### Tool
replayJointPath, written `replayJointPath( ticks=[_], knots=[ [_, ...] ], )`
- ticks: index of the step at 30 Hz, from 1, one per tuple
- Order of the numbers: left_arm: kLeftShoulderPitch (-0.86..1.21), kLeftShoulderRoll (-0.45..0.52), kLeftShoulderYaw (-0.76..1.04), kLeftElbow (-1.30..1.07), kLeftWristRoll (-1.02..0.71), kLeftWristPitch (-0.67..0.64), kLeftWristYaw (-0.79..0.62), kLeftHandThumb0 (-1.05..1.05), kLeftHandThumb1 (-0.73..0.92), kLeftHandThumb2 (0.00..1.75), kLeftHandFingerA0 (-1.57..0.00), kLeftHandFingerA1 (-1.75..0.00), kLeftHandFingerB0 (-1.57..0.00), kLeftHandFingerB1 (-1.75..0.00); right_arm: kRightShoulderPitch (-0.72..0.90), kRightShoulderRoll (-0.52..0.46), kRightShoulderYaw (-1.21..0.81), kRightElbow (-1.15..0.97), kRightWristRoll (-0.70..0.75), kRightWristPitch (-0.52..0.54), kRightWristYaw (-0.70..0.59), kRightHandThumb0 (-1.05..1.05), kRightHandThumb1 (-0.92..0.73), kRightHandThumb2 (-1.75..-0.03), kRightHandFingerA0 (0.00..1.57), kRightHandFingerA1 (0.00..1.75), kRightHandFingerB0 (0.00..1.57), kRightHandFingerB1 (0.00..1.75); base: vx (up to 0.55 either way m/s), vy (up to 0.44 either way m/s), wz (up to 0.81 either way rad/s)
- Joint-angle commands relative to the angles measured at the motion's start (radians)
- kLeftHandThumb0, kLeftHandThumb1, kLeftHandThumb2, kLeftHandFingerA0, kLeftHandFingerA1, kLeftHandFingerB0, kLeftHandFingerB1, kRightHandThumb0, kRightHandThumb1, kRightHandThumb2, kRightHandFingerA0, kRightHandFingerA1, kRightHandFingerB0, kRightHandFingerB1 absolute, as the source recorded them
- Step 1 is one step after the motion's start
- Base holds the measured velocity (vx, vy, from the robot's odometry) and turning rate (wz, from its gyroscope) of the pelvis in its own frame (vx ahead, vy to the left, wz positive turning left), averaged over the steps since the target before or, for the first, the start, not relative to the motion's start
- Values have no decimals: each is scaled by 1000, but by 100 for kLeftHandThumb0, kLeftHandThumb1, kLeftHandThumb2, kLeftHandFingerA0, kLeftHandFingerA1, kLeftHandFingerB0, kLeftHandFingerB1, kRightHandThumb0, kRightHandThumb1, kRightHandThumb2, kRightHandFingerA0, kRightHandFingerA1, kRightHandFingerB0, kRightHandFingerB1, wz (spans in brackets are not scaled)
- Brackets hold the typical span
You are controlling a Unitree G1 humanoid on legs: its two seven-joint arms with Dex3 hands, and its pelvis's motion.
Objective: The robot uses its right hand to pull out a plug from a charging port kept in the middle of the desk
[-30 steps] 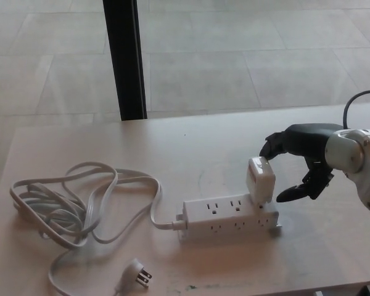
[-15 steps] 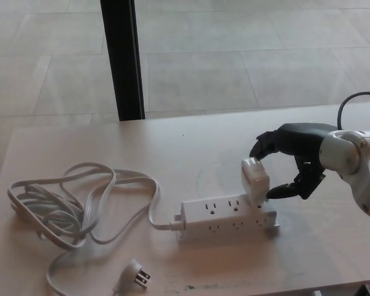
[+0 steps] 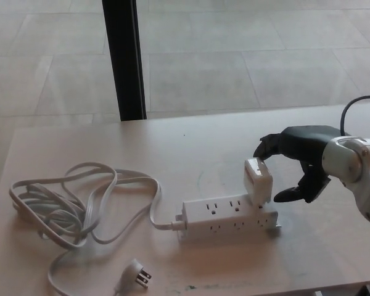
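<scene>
A white power strip (image 3: 225, 219) lies in the middle of the light wooden desk (image 3: 191, 145). A white block-shaped plug (image 3: 259, 181) stands in its right end, tilted a little. My right hand (image 3: 299, 154) reaches in from the right and arches over the plug. Its fingers (image 3: 263, 147) hover just above the plug's top corner. The thumb (image 3: 283, 195) points at the plug's right side with a narrow gap showing. The hand is open around the plug. My left hand does not show.
The strip's white cord (image 3: 80, 203) lies in loose loops at the left, ending in a pronged plug (image 3: 135, 275) near the front edge. A black post (image 3: 124, 58) stands behind the desk. A black cable (image 3: 351, 105) curves above my right wrist.
Half a second ago the thumb tip was against the plug's right side; it now sits slightly off it. The plug stays in the strip.
</scene>
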Motion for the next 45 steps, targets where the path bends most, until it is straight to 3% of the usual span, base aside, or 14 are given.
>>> replayJointPath(
  ticks=[1,2,3,4,5,6,11,12,13,14,29,34,37,45],
  knots=[
    [12,17,-11,-14,1,-27,-10,-68,70,61,-74,-54,-62,-43,33,21,13,-6,-25,6,11,-66,-44,-64,73,150,42,40,0,0,0],
    [10,19,-11,-13,1,-24,-8,-67,70,62,-74,-54,-63,-44,35,28,12,-7,-22,9,11,-66,-42,-80,96,139,42,50,0,0,0],
    [11,20,-14,-11,3,-31,-6,-68,70,61,-75,-55,-64,-45,40,34,12,-8,-22,-6,-1,-59,-39,-81,99,135,42,54,0,0,0],
    [11,19,-12,-10,0,-31,-8,-68,70,61,-76,-58,-64,-46,42,40,12,-7,-24,-9,-10,-52,-51,-55,73,159,48,45,0,0,0],
    [11,20,-15,-10,3,-32,-6,-69,70,61,-75,-57,-65,-47,42,47,15,-9,-30,-7,-16,-52,-52,-56,75,156,46,46,0,0,0],
    [13,20,-16,-14,1,-32,-8,-68,70,62,-75,-57,-65,-47,47,59,16,-12,-36,-16,-41,-49,-51,-59,79,139,53,50,0,0,0],
    [19,17,-23,-30,3,-25,-2,-68,72,62,-74,-56,-65,-48,47,93,23,-11,-45,-2,-46,-51,-54,-60,72,144,52,52,0,0,0],
    [20,18,-25,-32,4,-24,-1,-74,58,80,-71,-62,-60,-54,44,101,27,-11,-48,10,-36,-58,-45,-87,78,119,44,59,0,0,0],
    [20,19,-25,-35,4,-21,-1,-74,58,80,-71,-62,-60,-54,42,106,28,-12,-49,19,-28,-58,-45,-87,78,119,44,59,0,0,0],
    [17,20,-30,-32,9,-14,7,-68,72,62,-75,-57,-65,-48,42,111,26,-9,-45,8,-35,-52,-52,-60,71,143,49,50,0,0,0],
    [10,22,-37,-25,4,-9,1,-69,73,62,-74,-59,-66,-48,55,112,27,8,-83,35,-63,-46,-54,-59,75,153,46,44,0,0,0],
    [8,21,-52,-19,15,-8,4,-68,73,62,-74,-60,-67,-49,61,124,33,28,-86,35,-65,-48,-58,-58,69,112,37,39,0,0,0],
    [-5,25,-55,-5,13,-13,-7,-70,73,62,-74,-61,-68,-51,74,145,14,26,-65,43,-84,-42,-56,-57,76,134,47,40,0,0,0],
    [6,25,-70,-31,15,-13,1,-67,74,62,-74,-64,-69,-53,103,194,26,7,-99,48,-158,-47,-59,-60,85,137,63,56,0,0,0]
  ],
)
